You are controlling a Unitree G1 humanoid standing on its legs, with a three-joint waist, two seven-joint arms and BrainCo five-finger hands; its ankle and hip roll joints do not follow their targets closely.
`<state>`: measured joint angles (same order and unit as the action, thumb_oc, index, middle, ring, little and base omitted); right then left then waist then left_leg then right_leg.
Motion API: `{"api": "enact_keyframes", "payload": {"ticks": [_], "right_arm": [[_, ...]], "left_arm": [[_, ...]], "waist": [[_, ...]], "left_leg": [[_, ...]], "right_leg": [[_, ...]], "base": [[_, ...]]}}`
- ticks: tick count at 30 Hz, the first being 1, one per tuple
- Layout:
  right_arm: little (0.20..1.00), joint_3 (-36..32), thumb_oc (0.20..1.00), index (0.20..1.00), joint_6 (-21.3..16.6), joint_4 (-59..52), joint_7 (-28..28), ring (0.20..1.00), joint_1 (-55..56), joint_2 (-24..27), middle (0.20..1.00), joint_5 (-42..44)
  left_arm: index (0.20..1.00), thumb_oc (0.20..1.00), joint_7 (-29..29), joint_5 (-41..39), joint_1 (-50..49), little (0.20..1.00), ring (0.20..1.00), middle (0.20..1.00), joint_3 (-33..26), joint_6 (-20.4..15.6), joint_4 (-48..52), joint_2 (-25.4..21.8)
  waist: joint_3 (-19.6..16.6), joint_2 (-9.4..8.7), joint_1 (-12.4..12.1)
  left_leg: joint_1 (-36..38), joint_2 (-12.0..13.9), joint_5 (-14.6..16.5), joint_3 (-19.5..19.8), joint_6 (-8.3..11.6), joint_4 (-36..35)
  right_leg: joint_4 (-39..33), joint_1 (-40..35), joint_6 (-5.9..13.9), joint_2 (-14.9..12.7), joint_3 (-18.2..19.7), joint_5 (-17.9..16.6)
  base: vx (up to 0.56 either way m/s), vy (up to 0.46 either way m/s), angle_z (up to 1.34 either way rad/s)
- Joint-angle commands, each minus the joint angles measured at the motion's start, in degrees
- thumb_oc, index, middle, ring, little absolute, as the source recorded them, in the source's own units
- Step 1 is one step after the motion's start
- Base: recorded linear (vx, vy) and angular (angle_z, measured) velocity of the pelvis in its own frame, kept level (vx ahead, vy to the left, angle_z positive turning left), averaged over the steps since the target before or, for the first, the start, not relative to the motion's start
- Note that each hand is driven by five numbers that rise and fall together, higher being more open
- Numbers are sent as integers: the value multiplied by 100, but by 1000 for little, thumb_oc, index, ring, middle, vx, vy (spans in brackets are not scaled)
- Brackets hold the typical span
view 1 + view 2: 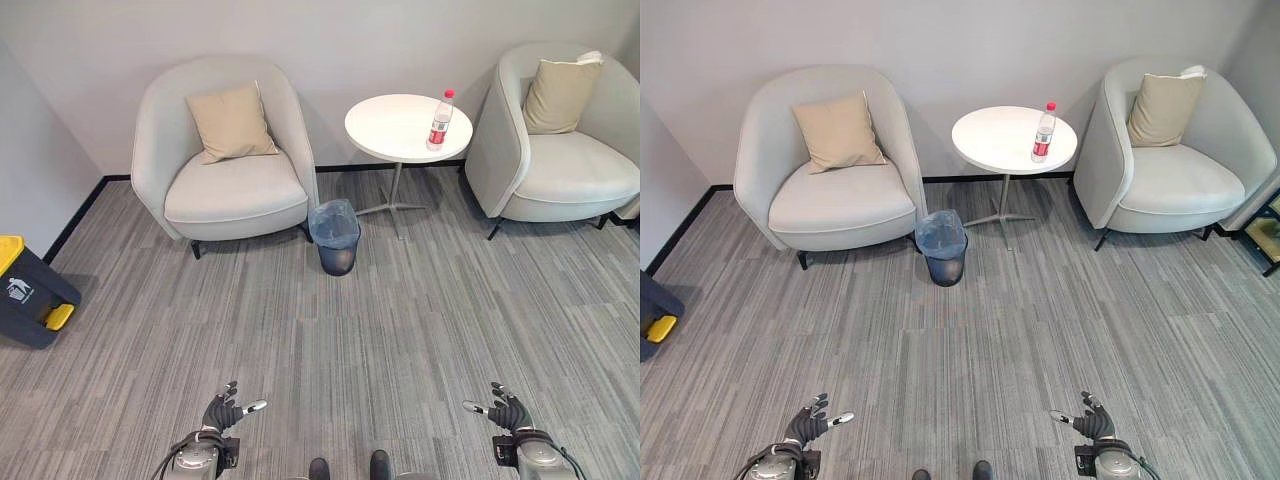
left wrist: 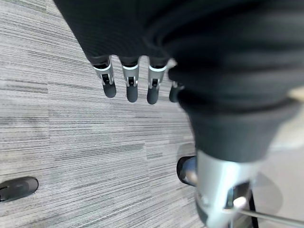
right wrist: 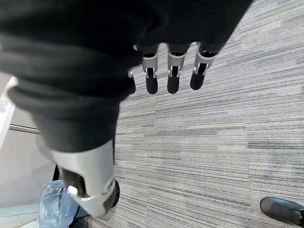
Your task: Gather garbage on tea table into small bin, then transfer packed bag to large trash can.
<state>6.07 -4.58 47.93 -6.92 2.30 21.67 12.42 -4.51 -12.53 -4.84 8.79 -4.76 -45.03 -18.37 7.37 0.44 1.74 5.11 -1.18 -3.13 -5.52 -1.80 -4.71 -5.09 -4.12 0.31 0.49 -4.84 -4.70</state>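
Head views: round white table (image 1: 395, 125) at about 1 o'clock against the far wall, standing between two grey armchairs, one at 11 o'clock (image 1: 215, 150) and one at 2 o'clock (image 1: 560, 140), each with a beige cushion. One clear bottle (image 1: 440, 121) (red cap, red label) stands upright near the table's right edge; it is the single item on the top. Small bin (image 1: 335, 236) with a pale blue bag liner sits on the carpet at 12 o'clock, just beside the table's base and the left armchair's front corner. Large dark trash can (image 1: 30, 290) (yellow on its lid) at 9 o'clock, well apart from the table. Left hand (image 1: 225, 410) at 7 o'clock and right hand (image 1: 508, 408) at 5 o'clock hang low over the carpet, fingers straight and spread, thumbs out, holding nothing. Wrist views agree: straight fingers (image 2: 129, 85) above bare carpet.
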Motion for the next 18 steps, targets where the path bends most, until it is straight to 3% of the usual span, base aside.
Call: {"api": "enact_keyframes", "payload": {"ticks": [1,11,16,18], "right_arm": [[1000,-8,1000,1000,-141,149,-104,1000,-332,-12,1000,129],[1000,-195,1000,1000,-56,284,-133,1000,-407,-37,1000,383],[1000,-172,1000,1000,-32,231,-162,1000,-516,-33,1000,355],[1000,-144,1000,1000,-34,211,-158,1000,-575,-53,1000,351]], "left_arm": [[1000,1000,-85,-144,212,1000,1000,1000,-66,-196,-105,-66],[1000,1000,-127,-265,129,1000,1000,1000,-258,-169,-152,-144],[1000,1000,-140,-306,92,1000,1000,1000,-322,-206,-76,-193],[1000,1000,-162,-315,99,1000,1000,1000,-371,-203,-33,-203]], "waist": [[-87,-151,42],[51,-226,-26],[157,-243,-80],[248,-184,-103]], "left_leg": [[204,216,706,64,384,45],[-361,37,1017,96,249,812],[-584,-120,1201,119,102,1080],[-497,-125,1309,66,5,1084]], "right_leg": [[164,-112,586,-514,-7,698],[287,160,663,-642,173,666],[760,563,774,-719,363,674],[1489,944,882,-702,328,748]], "base": [[0,0,0],[30,58,-8],[15,115,-22],[74,129,-38]]}}
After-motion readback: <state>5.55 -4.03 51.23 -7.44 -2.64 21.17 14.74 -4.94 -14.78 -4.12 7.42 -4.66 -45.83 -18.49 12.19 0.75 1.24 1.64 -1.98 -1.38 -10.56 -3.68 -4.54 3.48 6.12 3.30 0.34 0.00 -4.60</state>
